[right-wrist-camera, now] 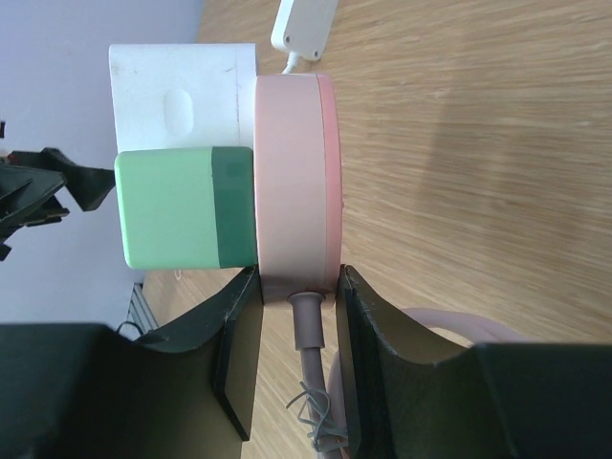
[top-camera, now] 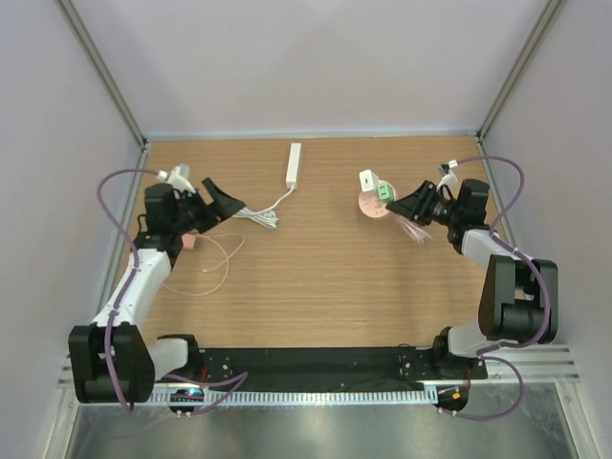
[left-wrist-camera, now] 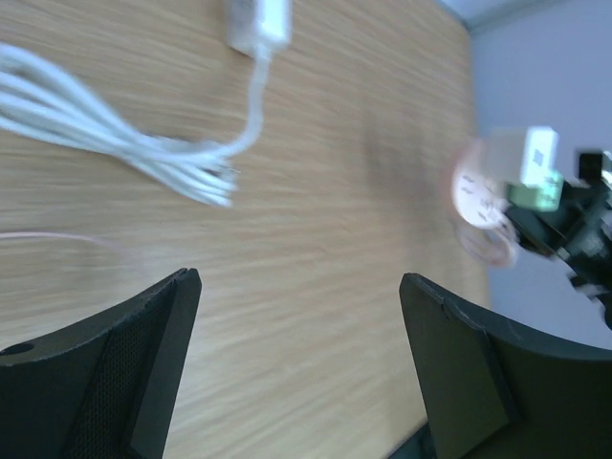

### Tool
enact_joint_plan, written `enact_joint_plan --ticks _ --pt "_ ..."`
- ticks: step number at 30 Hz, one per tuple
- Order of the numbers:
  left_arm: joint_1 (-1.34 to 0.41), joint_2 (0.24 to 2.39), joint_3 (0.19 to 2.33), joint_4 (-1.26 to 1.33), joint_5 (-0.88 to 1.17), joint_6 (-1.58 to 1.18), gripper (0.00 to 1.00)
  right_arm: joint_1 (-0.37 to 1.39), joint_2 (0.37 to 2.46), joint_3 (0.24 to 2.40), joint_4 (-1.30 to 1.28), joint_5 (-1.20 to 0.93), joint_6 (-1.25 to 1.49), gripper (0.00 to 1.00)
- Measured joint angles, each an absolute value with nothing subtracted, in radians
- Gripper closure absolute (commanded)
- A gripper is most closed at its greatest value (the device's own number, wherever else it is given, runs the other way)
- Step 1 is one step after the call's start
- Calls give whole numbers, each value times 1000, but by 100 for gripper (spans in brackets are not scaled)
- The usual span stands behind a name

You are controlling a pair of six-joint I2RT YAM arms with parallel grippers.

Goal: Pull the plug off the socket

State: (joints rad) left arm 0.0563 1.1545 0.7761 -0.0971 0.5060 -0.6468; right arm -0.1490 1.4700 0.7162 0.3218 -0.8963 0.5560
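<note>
- The pink socket (right-wrist-camera: 287, 163) is found toward the far right corner of the counter (top-camera: 325, 287). Its rim is clamped between the closed fingers of the right tool (right-wrist-camera: 295, 277).
- A green plug (right-wrist-camera: 172, 208) and a white plug (right-wrist-camera: 177, 91) are seated side by side on the socket's face.
- The left tool (left-wrist-camera: 298, 280) is held near the left edge, spread wide, with nothing gripped.
- A white cable bundle (top-camera: 258, 218) lies just beside it and is joined to a power strip (top-camera: 294, 164) near the far edge.
- Bare wood is seen between the two tools and toward the near edge.
</note>
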Motion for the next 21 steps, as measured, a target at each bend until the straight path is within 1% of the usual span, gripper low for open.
enact_joint_plan --ticks 4,5,6,9,15,21 --pt "-183 1204 759 44 526 -781 9 -112 1493 723 319 -916 545 99" --pt "-235 1219 762 77 522 -811 6 -101 1494 727 311 -918 537 99" --pt "-282 1237 770 109 506 -841 6 -90 1493 731 302 -919 523 99" --pt "-385 1301 817 162 440 -920 0 -53 1493 756 258 -917 468 99" --pt "-529 1436 955 195 288 -1039 0 1 1476 783 168 -890 355 99" --pt "-632 1564 1082 186 171 -1094 1 46 1444 784 105 -854 281 99"
